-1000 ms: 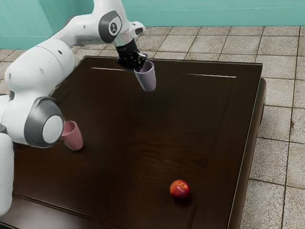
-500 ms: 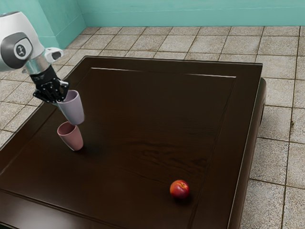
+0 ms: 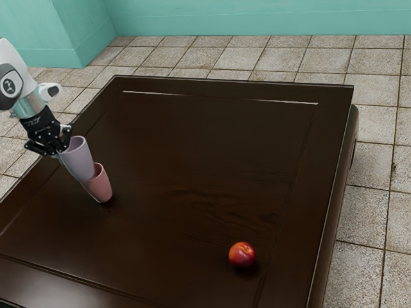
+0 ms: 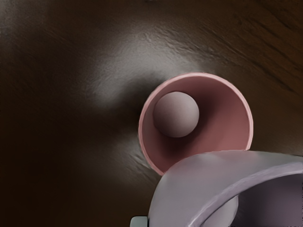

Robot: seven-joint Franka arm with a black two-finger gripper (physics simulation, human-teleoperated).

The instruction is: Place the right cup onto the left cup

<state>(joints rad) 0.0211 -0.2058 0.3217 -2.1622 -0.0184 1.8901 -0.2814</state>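
Purple cup (image 3: pixel 77 160) held up to exterior view's left of pink cup (image 3: pixel 100 187), overlapping its rim in both views — whether they touch, we cannot tell. Our gripper (image 3: pixel 61 148) has fingers pinching purple cup's wall, on side away from pink cup. Pink cup stands mouth up on table (image 3: pixel 192 160) — red fruit (image 3: pixel 242 254) well apart from it, toward exterior view's right.

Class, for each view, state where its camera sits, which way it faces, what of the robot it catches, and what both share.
Exterior view: beside the arm, above the table, looking down across it toward the teal wall; the arm's end and black fingers show.
Wrist view: at the arm's end, looking down past the lilac cup into the pink cup.
Shared: both cups and table.
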